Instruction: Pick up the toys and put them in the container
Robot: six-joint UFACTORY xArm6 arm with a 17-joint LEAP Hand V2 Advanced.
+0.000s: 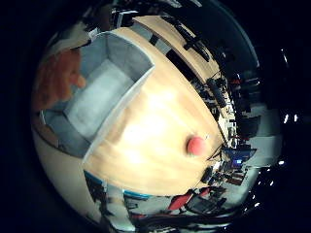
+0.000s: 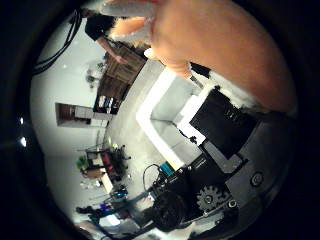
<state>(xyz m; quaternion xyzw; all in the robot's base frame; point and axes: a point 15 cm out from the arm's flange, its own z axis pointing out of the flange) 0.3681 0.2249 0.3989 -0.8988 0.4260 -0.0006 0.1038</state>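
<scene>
Orange plush toy sits close against the palm, held by the curled fingers of the hand, above the grey fabric container. The container rests on the wooden table. A red ball lies on the table at 4 o'clock from the container, well apart.

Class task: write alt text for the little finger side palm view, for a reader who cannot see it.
An orange toy fills one edge, close to the palm, over an open grey container that stands on a wooden table. A red ball lies on the table, apart from the container.
</scene>
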